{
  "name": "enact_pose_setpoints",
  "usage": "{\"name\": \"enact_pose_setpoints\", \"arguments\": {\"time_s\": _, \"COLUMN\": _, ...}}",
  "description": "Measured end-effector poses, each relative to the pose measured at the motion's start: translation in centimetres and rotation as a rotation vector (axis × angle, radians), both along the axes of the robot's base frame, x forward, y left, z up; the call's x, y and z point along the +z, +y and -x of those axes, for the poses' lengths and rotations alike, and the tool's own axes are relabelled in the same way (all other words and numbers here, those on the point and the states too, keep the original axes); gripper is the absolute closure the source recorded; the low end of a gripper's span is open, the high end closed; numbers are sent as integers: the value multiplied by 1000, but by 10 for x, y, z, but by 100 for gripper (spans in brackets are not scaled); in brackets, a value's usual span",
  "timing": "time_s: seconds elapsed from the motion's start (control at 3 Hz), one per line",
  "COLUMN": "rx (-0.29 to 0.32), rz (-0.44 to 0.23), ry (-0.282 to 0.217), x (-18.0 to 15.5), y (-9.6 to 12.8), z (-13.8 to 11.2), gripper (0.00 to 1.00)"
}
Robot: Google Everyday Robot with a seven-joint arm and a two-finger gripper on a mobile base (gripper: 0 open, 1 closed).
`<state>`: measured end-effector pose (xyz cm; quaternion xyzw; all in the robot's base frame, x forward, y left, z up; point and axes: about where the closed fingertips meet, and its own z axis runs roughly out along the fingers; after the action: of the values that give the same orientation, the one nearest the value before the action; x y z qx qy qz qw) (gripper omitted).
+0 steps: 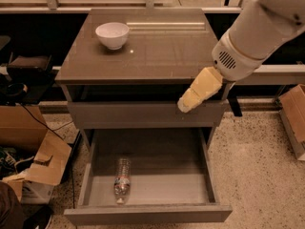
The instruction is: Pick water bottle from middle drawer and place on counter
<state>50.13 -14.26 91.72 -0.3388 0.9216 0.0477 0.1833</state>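
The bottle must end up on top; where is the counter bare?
The counter is bare right of the white bowl, which sits back left, and along its front edge. The gripper hangs by the front right corner, crowding that side. The middle drawer is free right of the water bottle.

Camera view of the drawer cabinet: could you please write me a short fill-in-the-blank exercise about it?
1. The water bottle lies in the open middle drawer with its cap toward the drawer's ____ panel.
2. The bowl on the counter is ____ in colour.
3. The gripper hangs before the closed drawer front, higher than the water bottle and to its ____.
Missing words: front; white; right.
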Motion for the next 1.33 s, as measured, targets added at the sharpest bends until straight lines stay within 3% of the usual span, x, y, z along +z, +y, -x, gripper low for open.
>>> {"name": "enact_pose_setpoints", "arguments": {"time_s": 0.33, "rx": -57, "rz": 94, "ry": 11, "x": -35, "y": 23, "z": -7, "gripper": 0}}
{"name": "enact_pose_setpoints", "arguments": {"time_s": 0.67, "rx": -128, "rz": 126, "ry": 20, "x": -45, "y": 11, "z": -7, "gripper": 0}}
{"name": "enact_pose_setpoints", "arguments": {"time_s": 1.0, "rx": -126, "rz": 119, "ry": 20, "x": -44, "y": 13, "z": -7, "gripper": 0}}
{"name": "enact_pose_setpoints", "arguments": {"time_s": 1.33, "rx": -167, "rz": 113, "ry": 55, "x": -67, "y": 22, "z": -11, "gripper": 0}}
